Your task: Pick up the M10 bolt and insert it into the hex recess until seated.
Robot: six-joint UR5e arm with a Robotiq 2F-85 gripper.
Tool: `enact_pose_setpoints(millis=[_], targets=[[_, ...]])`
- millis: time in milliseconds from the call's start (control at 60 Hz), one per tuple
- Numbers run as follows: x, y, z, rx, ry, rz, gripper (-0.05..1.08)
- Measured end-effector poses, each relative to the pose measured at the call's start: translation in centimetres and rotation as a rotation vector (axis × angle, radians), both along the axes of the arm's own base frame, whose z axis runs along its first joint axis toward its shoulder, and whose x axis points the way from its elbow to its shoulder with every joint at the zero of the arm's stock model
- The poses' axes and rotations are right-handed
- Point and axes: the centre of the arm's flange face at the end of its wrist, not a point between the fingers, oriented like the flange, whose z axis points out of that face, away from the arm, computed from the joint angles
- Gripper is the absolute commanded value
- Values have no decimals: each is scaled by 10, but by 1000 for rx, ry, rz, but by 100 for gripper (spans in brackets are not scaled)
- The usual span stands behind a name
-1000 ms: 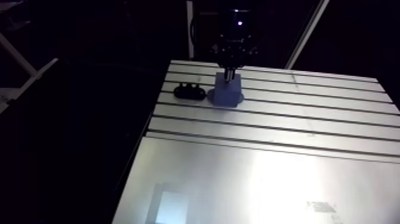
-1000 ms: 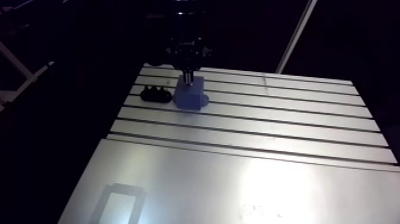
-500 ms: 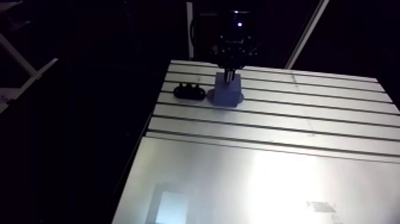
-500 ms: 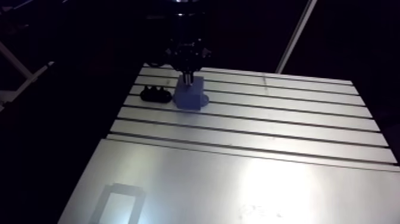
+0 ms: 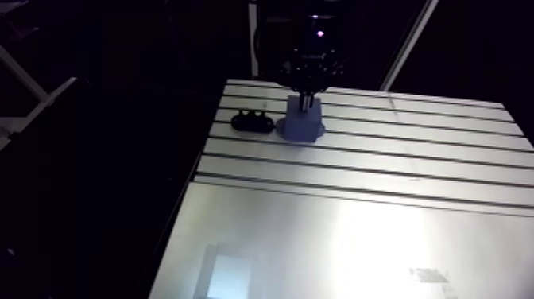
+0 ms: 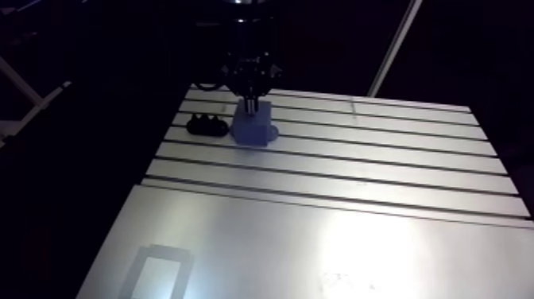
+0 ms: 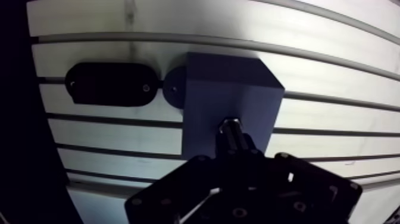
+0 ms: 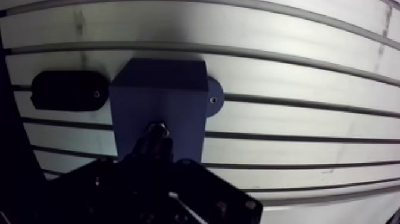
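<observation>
The end effector [image 5: 306, 95] hangs over the blue block [image 5: 303, 127], perhaps gripping a bolt [image 5: 307, 103]; a black fixture [image 5: 253, 122] sits just beside.

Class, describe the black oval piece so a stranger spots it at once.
On the slotted aluminium table, find the blue box-shaped block near the far edge. Right beside it lies the black oval piece, low and rounded, unlike the tall square block.

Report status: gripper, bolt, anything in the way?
Gripper shut on the metallic M10 bolt. Bolt upright over the dark-blue rectangular block; seating cannot be told. Black oblong holder beside the block, not in the way.
</observation>
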Motion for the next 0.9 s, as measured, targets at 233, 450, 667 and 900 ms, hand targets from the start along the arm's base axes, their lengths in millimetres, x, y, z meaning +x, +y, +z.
enact_pose_setpoints(millis=[233,450,667,900], targets=[[-2,0,-1,-2,8,7,108],[-2,0,-1,-3,12,8,108],[-3,-1,-1,-7,13,8,108],[-1,-3,2,-9,13,11,108]])
